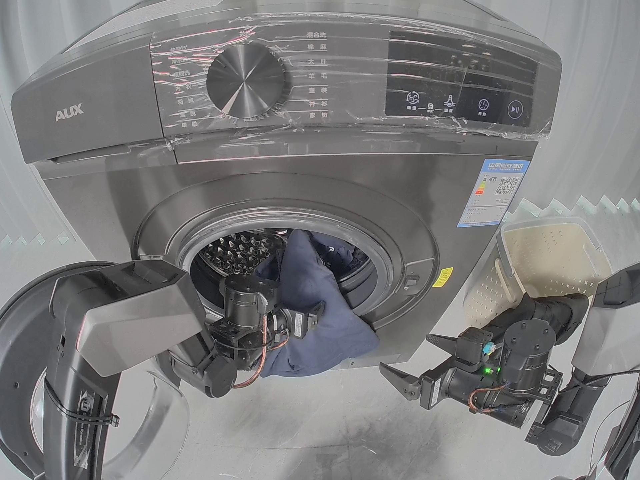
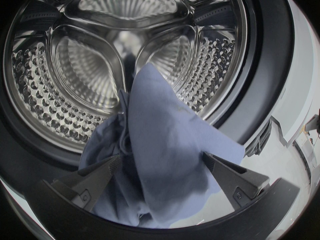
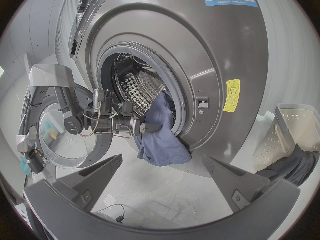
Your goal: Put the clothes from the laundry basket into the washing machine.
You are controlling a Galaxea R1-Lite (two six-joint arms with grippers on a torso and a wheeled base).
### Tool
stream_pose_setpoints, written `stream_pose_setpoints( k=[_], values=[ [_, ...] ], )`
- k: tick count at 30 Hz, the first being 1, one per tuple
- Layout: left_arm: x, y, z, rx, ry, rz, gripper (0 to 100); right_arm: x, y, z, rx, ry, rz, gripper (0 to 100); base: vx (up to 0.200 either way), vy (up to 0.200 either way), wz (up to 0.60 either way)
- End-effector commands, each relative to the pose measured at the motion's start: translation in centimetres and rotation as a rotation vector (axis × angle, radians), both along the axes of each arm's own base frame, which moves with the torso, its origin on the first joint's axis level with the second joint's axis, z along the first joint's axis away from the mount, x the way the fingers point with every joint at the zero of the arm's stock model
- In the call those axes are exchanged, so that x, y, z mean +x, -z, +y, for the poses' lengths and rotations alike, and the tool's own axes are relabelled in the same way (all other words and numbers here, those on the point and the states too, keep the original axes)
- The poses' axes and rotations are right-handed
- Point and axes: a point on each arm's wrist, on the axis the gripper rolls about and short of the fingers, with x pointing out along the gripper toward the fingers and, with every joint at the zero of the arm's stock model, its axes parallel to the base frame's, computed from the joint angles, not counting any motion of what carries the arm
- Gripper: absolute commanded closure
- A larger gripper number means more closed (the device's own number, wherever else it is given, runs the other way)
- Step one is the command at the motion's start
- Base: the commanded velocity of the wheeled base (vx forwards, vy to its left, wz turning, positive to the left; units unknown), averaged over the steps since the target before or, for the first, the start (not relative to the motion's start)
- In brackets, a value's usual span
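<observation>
A blue garment [image 1: 313, 301] hangs half out of the washing machine [image 1: 287, 168], draped over the lower rim of the drum opening [image 1: 373, 261], its top end inside. My left gripper [image 1: 310, 318] is at the opening, open, with the blue garment [image 2: 166, 144] lying loose between its spread fingers [image 2: 100, 174]; behind it is the steel drum [image 2: 86, 67]. My right gripper [image 1: 405, 353] hovers low over the floor right of the opening, open and holding nothing. The cream laundry basket [image 1: 553, 255] leans by the machine's right side, a dark garment [image 1: 553, 311] spilling from it.
The round door [image 1: 27, 368] is swung open to the left, behind my left arm. Pale floor [image 1: 347, 428] lies in front of the machine. From the right wrist I see my left gripper [image 3: 146, 127], the blue garment [image 3: 163, 140], the basket [image 3: 300, 127] and the dark garment [image 3: 293, 169].
</observation>
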Motion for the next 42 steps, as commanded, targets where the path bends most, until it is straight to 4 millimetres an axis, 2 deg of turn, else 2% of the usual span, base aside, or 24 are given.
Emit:
stream_pose_setpoints(
  k=[1,8,9,13,24,35,42],
  values=[
    [-0.9,0.7,0.4,0.038,-0.007,0.061,0,0.0,0.0,0.0,-0.001,0.000,0.002,0,0.000,0.000,0.00],
    [-0.5,1.9,0.6,0.058,-0.021,0.099,0,0.0,0.0,0.0,-0.001,-0.002,0.002,0,0.000,0.000,0.00],
    [-0.4,1.9,0.6,0.058,-0.021,0.097,100,0.0,0.0,0.0,-0.001,-0.002,0.002,0,0.000,0.000,0.00],
    [0.0,1.5,0.3,0.040,-0.019,0.073,100,0.0,0.1,0.1,-0.001,-0.003,0.002,0,0.000,0.000,0.00],
    [3.2,-2.2,-1.6,-0.116,-0.032,-0.094,100,0.0,0.1,0.1,-0.001,-0.002,0.002,0,0.000,0.000,0.00],
    [8.1,-4.6,-1.6,-0.223,-0.127,-0.323,100,0.0,0.0,0.1,0.001,-0.002,0.001,0,0.000,0.000,0.00],
    [8.4,-4.6,-1.5,-0.230,-0.134,-0.334,100,0.0,0.0,0.1,0.001,-0.001,0.001,0,0.000,0.000,0.00]
  ],
)
